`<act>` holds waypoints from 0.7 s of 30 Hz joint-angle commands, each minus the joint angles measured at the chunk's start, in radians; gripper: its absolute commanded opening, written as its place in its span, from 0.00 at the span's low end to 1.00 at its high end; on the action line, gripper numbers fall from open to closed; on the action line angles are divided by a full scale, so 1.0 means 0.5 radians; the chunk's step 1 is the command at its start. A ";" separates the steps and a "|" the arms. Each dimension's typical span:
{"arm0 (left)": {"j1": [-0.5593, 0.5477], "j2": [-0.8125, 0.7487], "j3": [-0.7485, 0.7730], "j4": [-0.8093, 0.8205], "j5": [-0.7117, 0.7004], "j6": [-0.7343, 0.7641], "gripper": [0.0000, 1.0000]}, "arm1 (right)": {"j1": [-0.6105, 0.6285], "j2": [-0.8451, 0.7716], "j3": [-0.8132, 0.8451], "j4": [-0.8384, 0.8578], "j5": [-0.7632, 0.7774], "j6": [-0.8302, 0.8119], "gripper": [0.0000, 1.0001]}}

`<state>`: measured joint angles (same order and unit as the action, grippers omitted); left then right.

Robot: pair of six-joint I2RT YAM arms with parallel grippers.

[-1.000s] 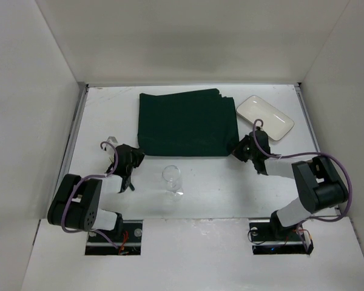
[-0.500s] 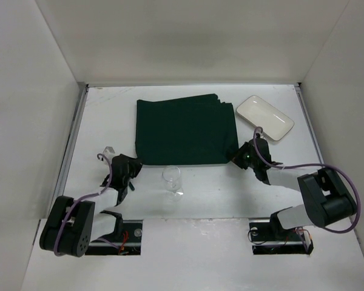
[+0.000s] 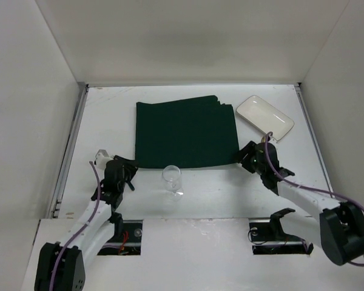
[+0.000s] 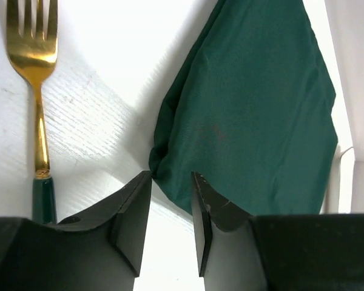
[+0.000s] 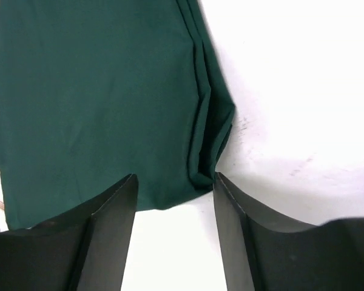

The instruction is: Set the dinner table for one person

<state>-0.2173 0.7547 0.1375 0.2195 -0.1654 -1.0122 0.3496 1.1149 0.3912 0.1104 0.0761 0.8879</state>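
A dark green placemat (image 3: 187, 133) lies flat in the middle of the white dinner table (image 3: 103, 121). My left gripper (image 3: 132, 170) is at its near left corner. In the left wrist view this gripper (image 4: 171, 177) is open, the cloth corner (image 4: 255, 109) just ahead of its tips. My right gripper (image 3: 245, 156) is at the near right corner. It is open too (image 5: 175, 179), with the folded cloth edge (image 5: 91, 91) at the fingertips and not pinched.
A clear glass (image 3: 172, 180) stands just in front of the placemat's near edge, between the arms. A white rectangular plate (image 3: 265, 117) lies at the back right. A gold fork with a green handle (image 4: 33, 73) lies left of the placemat.
Both grippers have opened and let go of the placemat's near corners. Both arms drew back toward the near edge, and the placemat's near edge has slid slightly nearer.
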 commanded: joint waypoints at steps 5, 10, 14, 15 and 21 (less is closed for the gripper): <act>-0.113 -0.089 0.283 -0.298 -0.200 0.205 0.30 | 0.182 -0.370 0.254 -0.420 0.424 -0.214 0.62; -0.337 0.235 0.381 -0.084 -0.314 0.187 0.32 | 0.339 -0.126 0.359 -0.243 0.376 -0.251 0.29; -0.401 0.582 0.449 0.131 -0.219 0.077 0.32 | 0.367 0.111 0.362 0.015 0.345 -0.168 0.16; -0.404 0.638 0.452 0.168 -0.206 0.064 0.32 | 0.367 0.172 0.350 0.082 0.354 -0.153 0.15; -0.313 0.828 0.397 0.175 -0.212 0.058 0.31 | 0.299 0.592 0.264 0.230 0.314 -0.030 0.11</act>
<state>-0.3977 1.1667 0.3279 0.2668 -0.2638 -0.9688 0.5163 1.3548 0.5446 0.1387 0.2344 0.8299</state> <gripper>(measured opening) 0.315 0.111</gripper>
